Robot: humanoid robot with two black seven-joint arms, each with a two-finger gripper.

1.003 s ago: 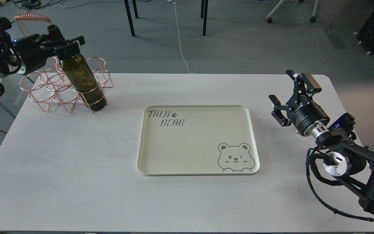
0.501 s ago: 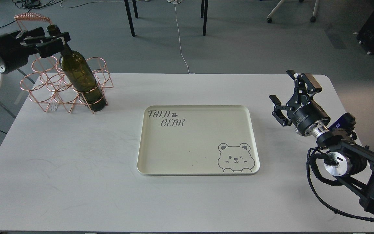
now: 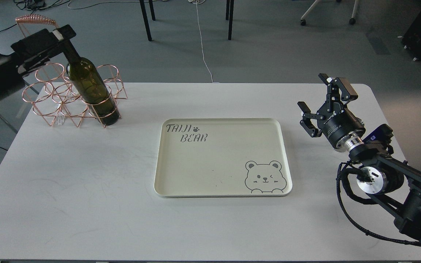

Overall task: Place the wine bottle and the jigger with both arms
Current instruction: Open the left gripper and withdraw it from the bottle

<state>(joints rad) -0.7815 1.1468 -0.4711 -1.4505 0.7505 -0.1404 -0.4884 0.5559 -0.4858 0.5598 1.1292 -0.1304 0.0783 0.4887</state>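
The dark green wine bottle (image 3: 90,86) stands tilted in the front right ring of a copper wire rack (image 3: 53,98) at the table's back left. My left gripper (image 3: 59,35) is at the very top of the bottle's neck and hides the mouth. Its fingers overlap there, so I cannot tell whether they grip the neck. My right gripper (image 3: 320,100) is open and empty above the table's right side, to the right of the tray. I cannot make out the jigger anywhere.
A cream tray (image 3: 283,153) with a bear drawing and "TAIJI BEAR" lettering lies in the middle of the white table (image 3: 86,190). Table legs, a cable and chair bases stand on the floor beyond the far edge.
My left arm has drawn back to the left; its gripper went from the bottle's lower neck up to the neck's top. My right gripper has shifted slightly left and up, still open.
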